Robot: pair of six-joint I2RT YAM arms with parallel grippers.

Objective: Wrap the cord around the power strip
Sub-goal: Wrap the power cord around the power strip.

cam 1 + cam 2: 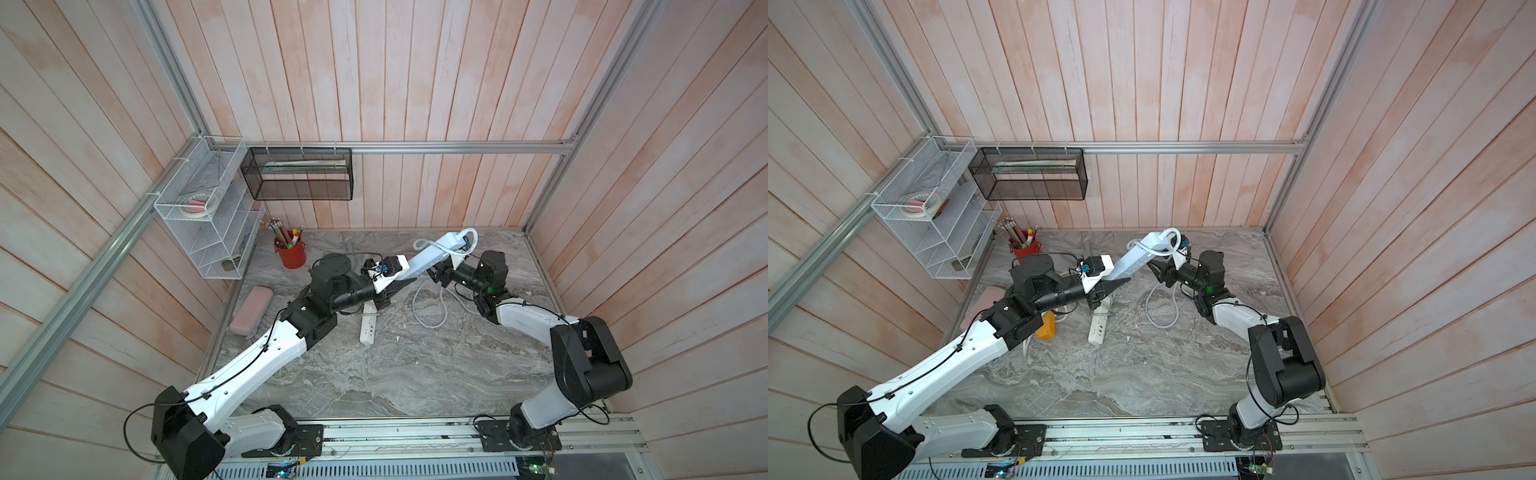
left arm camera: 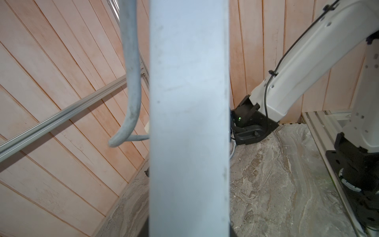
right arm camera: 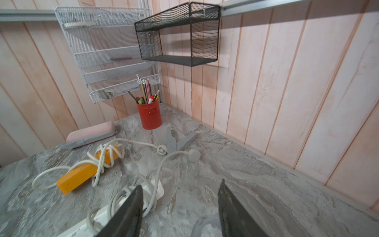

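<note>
Mid-wrap: left gripper [image 1: 1111, 286] clamps raised power strip [image 1: 432, 253]; right gripper [image 3: 180, 184] jaws apart, empty. Next: grasp slack cord [image 1: 432, 309], add 1 turn.

We see a red cup [image 3: 150, 118] of pencils and pens standing in the far corner of the marbled surface [image 1: 415, 374], below a white mesh rack [image 3: 102, 30] on the wall. A black mesh basket [image 3: 205, 37] hangs beside the rack. A pink case [image 3: 90, 134] lies flat near the cup, and two grey flat pieces [image 3: 177, 141] lie just in front of it.
</note>
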